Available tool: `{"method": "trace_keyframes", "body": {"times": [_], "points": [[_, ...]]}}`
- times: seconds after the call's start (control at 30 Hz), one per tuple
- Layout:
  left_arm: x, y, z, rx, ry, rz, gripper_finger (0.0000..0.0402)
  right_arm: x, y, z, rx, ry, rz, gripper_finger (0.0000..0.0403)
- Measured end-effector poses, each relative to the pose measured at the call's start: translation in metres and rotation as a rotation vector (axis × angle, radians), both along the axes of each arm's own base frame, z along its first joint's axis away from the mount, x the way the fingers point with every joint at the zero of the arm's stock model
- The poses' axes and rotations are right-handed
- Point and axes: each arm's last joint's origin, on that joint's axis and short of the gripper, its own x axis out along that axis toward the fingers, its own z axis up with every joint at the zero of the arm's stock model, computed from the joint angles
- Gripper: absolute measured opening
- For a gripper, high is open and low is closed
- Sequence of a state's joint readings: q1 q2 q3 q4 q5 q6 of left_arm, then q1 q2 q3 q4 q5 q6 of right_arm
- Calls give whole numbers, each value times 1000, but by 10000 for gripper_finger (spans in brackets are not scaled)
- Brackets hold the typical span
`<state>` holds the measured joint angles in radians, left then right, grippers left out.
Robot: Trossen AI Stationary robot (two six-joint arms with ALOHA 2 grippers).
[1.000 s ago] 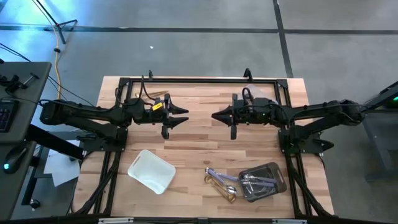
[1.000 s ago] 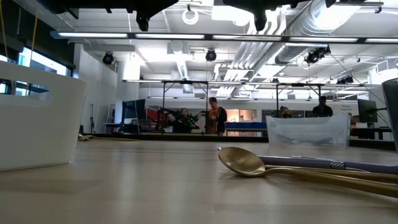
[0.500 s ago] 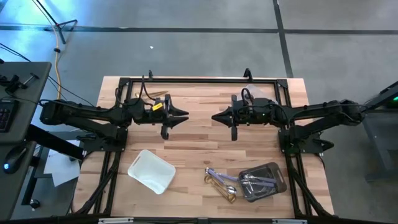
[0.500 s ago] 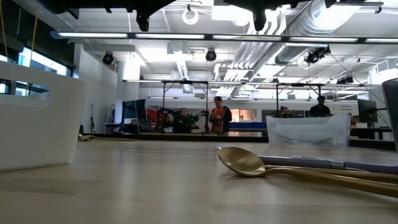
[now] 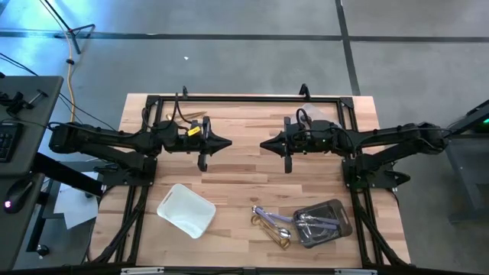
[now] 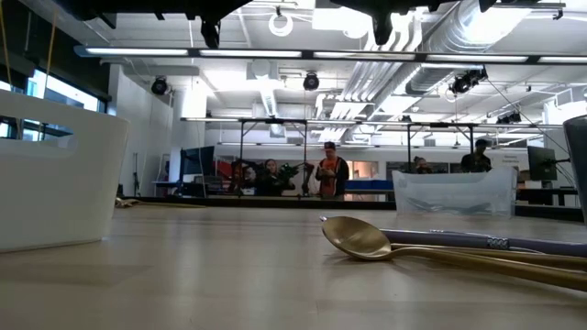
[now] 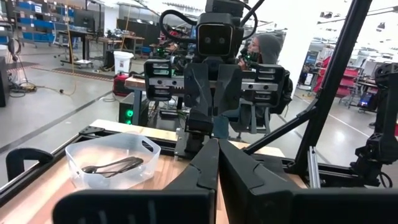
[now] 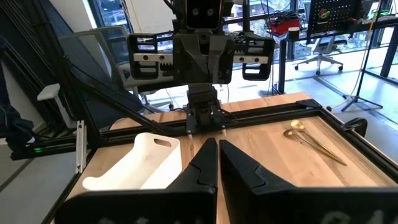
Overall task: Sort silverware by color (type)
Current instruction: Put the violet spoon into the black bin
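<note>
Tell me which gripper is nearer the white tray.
Left. The left gripper hangs shut over the table's middle, just up from the white tray on its own side. The right gripper, also shut, sits farther across, toward the clear tray.

My left gripper point(image 5: 228, 143) hangs mid-air, fingers pinched together on nothing. My right gripper point(image 5: 262, 143) faces it tip to tip, clamped empty too.

Grey concrete floor point(image 5: 252, 53), bright ceiling strip lights point(image 6: 275, 52)
</note>
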<state>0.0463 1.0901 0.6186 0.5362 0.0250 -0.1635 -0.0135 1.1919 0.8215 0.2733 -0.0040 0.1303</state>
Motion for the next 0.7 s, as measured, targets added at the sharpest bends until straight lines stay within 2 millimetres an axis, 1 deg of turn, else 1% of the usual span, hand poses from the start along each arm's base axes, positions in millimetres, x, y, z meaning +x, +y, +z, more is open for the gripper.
{"method": "trace_keyframes", "body": {"times": [0.7], "points": [[0,0,-2,-10,23,3,0,0,0,0,0,-1,1,0]]}}
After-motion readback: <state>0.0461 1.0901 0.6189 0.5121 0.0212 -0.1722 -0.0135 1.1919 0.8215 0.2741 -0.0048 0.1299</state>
